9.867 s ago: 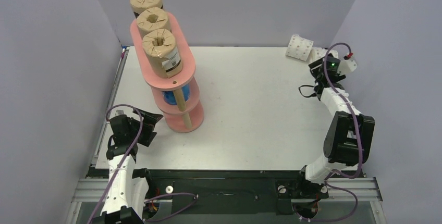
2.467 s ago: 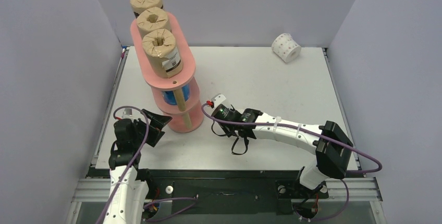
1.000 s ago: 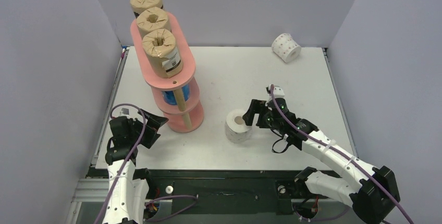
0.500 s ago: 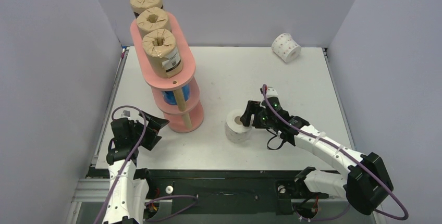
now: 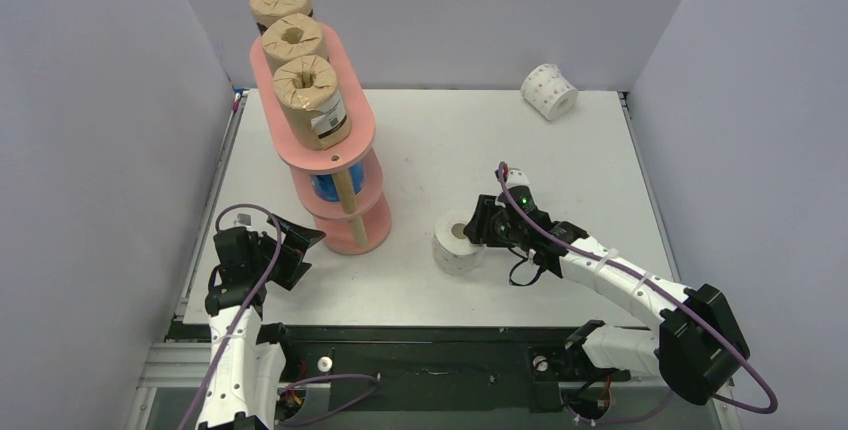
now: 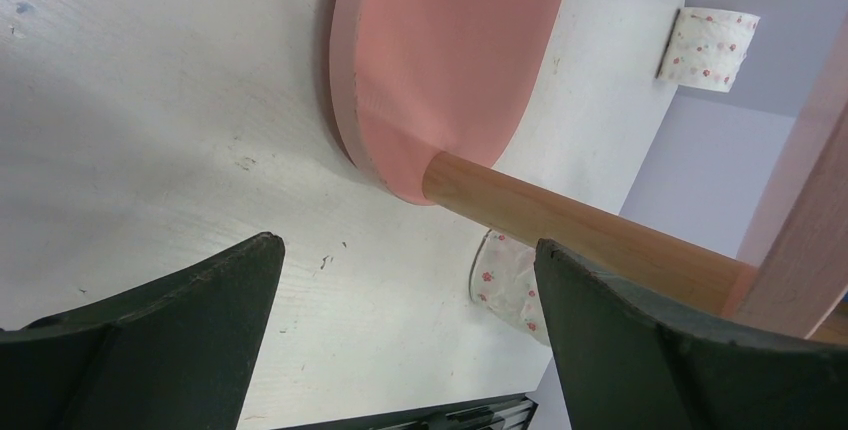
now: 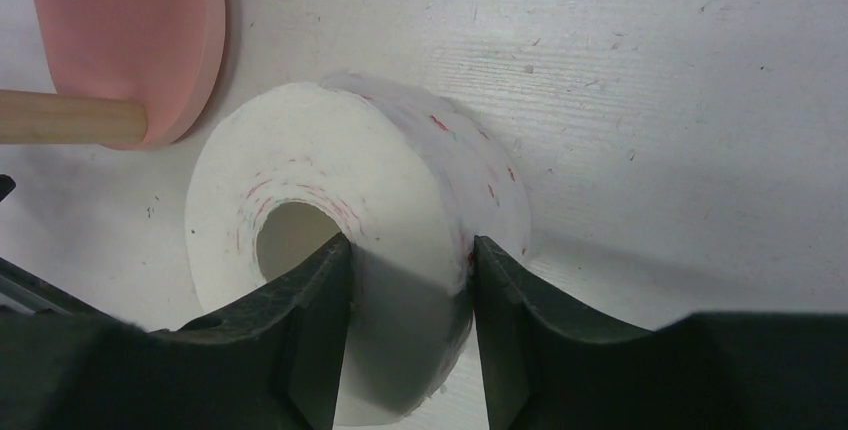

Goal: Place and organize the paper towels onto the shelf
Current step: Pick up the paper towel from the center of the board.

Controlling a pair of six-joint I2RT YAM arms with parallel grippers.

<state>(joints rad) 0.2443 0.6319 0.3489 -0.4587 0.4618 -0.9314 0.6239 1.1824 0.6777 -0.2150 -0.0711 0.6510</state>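
Lower left of top view: left gripper point(image 5: 300, 248) idle, jaws spread wide with nothing between them, aimed at the foot of the shelf point(image 5: 362, 128). Its wrist view shows the bottom board bare where visible, with a wooden post point(image 6: 560, 225) crossing the frame. Shelf stands left of centre: three brown rolls point(image 5: 312, 90) upright in a row on the top tier, blue roll point(image 5: 325, 188) glimpsed on the middle tier, cannot tell how many blue are there. Centre of frame, just right of shelf base: dotted roll point(image 5: 457, 243) standing on end on the table point(image 5: 500, 140), near the bottom board but apart from it. Right gripper point(image 5: 478, 230) reaches it from the right. Right wrist view shows one finger down the core hole and the other outside, wall between them, so it is closing on the roll; roll's base looks to be on the table. Upper right corner: second dotted roll point(image 5: 549, 91) on its side at the far table edge, well apart from everything. Step in hand, by my read: pick-up of this roll for the bottom tier. Next move calls for a lift, a short carry left, going in low under the middle board, clearing the post, and setting it upright at one end so others fit. Risk: thin wall grip may let the roll tilt or crush
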